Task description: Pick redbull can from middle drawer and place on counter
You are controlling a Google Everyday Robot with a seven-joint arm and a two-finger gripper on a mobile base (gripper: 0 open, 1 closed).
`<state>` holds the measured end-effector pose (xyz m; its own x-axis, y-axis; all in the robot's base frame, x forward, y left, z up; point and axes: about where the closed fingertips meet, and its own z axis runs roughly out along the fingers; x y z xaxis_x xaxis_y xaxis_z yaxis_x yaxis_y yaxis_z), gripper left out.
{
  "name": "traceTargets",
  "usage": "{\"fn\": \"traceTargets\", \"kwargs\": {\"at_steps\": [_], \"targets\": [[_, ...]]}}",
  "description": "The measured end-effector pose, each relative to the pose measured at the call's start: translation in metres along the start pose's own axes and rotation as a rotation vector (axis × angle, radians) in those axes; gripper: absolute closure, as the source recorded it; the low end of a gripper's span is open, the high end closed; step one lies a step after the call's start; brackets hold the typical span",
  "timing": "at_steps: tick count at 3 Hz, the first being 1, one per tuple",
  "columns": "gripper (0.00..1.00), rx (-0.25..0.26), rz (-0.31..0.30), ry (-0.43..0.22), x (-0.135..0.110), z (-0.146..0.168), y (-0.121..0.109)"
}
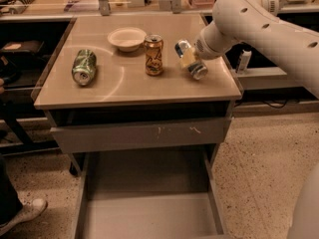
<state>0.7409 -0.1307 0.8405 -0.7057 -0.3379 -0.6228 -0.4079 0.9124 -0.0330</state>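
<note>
Over the counter [124,86], the claw [189,60] hides the middle of the redbull can [199,71].

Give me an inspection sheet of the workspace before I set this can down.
Surface: counter, glossy beige, free patch at its right front.
Job's things: blue can tilted over the counter's right side; drawer pulled out, nothing seen on its floor.
Clutter: green can on its side, left; bowl; orange can upright, near the blue can.
Gripper: gripper shut on the blue can.
Cables: dark cord, seemingly under the right bench.
Surroundings: someone's shoe, lower left.
</note>
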Motion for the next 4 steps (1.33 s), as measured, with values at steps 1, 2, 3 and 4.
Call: {"fn": "traceTargets", "kwargs": {"at_steps": [1, 2, 3, 4], "targets": [[1.0, 0.015, -0.004, 0.048, 0.0139, 0.0141, -0.0023], [1.0, 0.015, -0.004, 0.048, 0.014, 0.0141, -0.0023], [0.81, 0.015, -0.004, 0.048, 0.014, 0.0141, -0.0023], [0.58, 0.015, -0.004, 0.048, 0.014, 0.0142, -0.0022]]}}
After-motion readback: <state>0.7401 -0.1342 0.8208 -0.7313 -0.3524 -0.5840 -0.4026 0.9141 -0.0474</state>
